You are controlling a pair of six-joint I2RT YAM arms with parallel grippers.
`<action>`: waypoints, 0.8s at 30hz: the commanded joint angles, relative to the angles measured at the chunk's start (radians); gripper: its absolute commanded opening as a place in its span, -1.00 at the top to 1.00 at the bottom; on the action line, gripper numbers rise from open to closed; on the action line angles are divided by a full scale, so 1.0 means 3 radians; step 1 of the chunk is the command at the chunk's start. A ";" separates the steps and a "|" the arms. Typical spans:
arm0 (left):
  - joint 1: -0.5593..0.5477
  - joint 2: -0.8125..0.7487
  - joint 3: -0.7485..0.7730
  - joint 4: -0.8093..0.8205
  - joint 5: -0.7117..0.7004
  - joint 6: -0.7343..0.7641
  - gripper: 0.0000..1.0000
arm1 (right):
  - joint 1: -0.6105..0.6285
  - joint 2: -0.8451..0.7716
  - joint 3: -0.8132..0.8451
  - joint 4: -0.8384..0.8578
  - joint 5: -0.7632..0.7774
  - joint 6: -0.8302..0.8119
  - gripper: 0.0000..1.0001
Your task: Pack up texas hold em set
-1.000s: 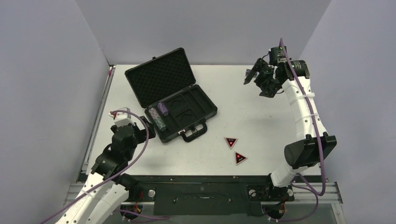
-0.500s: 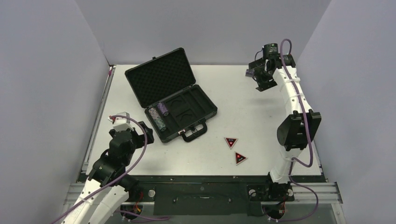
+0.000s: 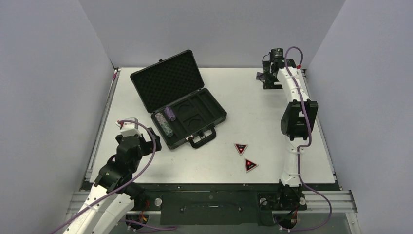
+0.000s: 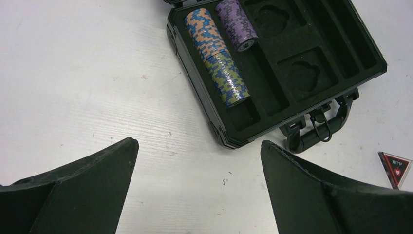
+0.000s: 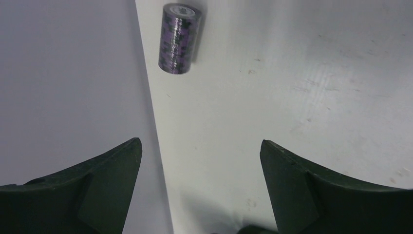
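Our right gripper (image 5: 199, 142), jaws apart and empty, faces the purple chip stack (image 5: 179, 38) lying ahead, off-centre toward the wall (image 5: 68, 73), its long axis running along our reach.

- The case (image 3: 195, 114) lies open on the table (image 3: 272, 126), left of the middle. Its lid (image 3: 168, 80) stands up on the far side and its handle (image 3: 202, 139) faces the near edge.
- In the case, two stacks (image 4: 216, 53) lie end to end in the leftmost slot. A third stack (image 4: 236, 24) lies in the slot just right of them.
- Two tokens (image 3: 240, 148) lie on the table right of the handle, close together. The second (image 3: 251, 165) is nearer and further right.
- A loose stack (image 5: 179, 38) lies on its side at the table's far edge, well right of the case.
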 commanded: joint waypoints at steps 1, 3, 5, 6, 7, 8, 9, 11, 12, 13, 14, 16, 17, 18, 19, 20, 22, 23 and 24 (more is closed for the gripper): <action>-0.0023 -0.0027 -0.0019 0.0140 -0.0010 0.0057 -0.93 | -0.0081 0.0240 0.0274 0.0561 0.0144 0.0367 -0.74; -0.0029 -0.0044 -0.0032 0.0140 -0.0038 0.0047 -0.93 | -0.0102 0.0452 0.0398 0.0694 0.0156 0.0441 -0.74; -0.0034 -0.0051 -0.0045 0.0153 -0.0058 0.0047 -0.93 | -0.0116 0.0573 0.0447 0.0891 0.0152 0.0548 -0.74; -0.0035 -0.0055 -0.0059 0.0162 -0.0072 0.0048 -0.93 | -0.0120 0.0615 0.0467 0.1026 0.0149 0.0622 -0.74; -0.0036 -0.0058 -0.0066 0.0177 -0.0080 0.0055 -0.93 | -0.0125 0.0703 0.0495 0.1091 0.0139 0.0656 -0.74; -0.0036 -0.0064 -0.0077 0.0182 -0.0106 0.0055 -0.93 | -0.0127 0.0746 0.0515 0.1208 0.0127 0.0715 -0.74; -0.0036 -0.0072 -0.0085 0.0190 -0.0136 0.0056 -0.93 | -0.0132 0.0842 0.0570 0.1254 0.0100 0.0741 -0.73; -0.0036 -0.0079 -0.0103 0.0207 -0.0182 0.0058 -0.93 | -0.0136 0.0970 0.0647 0.1355 0.0083 0.0824 -0.69; -0.0036 -0.0077 -0.0111 0.0212 -0.0191 0.0059 -0.93 | -0.0138 0.1008 0.0660 0.1423 0.0078 0.0839 -0.67; -0.0036 -0.0071 -0.0115 0.0222 -0.0209 0.0063 -0.93 | -0.0139 0.1063 0.0677 0.1466 0.0084 0.0863 -0.67; -0.0036 -0.0070 -0.0120 0.0227 -0.0218 0.0066 -0.93 | -0.0139 0.1090 0.0685 0.1540 0.0089 0.0876 -0.66; -0.0036 -0.0059 -0.0130 0.0242 -0.0241 0.0076 -0.93 | -0.0139 0.1164 0.0709 0.1644 0.0088 0.0898 -0.61; -0.0036 -0.0049 -0.0132 0.0257 -0.0262 0.0085 -0.93 | -0.0139 0.1218 0.0755 0.1653 0.0088 0.0913 -0.59; -0.0036 -0.0032 -0.0140 0.0274 -0.0270 0.0093 -0.93 | -0.0139 0.1242 0.0776 0.1660 0.0085 0.0917 -0.57; -0.0036 -0.0028 -0.0145 0.0284 -0.0283 0.0106 -0.93 | -0.0139 0.1277 0.0788 0.1667 0.0080 0.0933 -0.54; -0.0035 -0.0012 -0.0158 0.0310 -0.0288 0.0111 -0.93 | -0.0139 0.1294 0.0790 0.1677 0.0063 0.0939 -0.53; -0.0031 0.0021 -0.0175 0.0346 -0.0297 0.0133 -0.93 | -0.0139 0.1339 0.0791 0.1682 0.0033 0.0947 -0.49; -0.0031 0.0035 -0.0179 0.0353 -0.0300 0.0135 -0.93 | -0.0139 0.1368 0.0791 0.1688 0.0023 0.0934 -0.45; -0.0031 0.0064 -0.0177 0.0362 -0.0304 0.0140 -0.93 | -0.0139 0.1392 0.0786 0.1686 -0.0003 0.0927 -0.43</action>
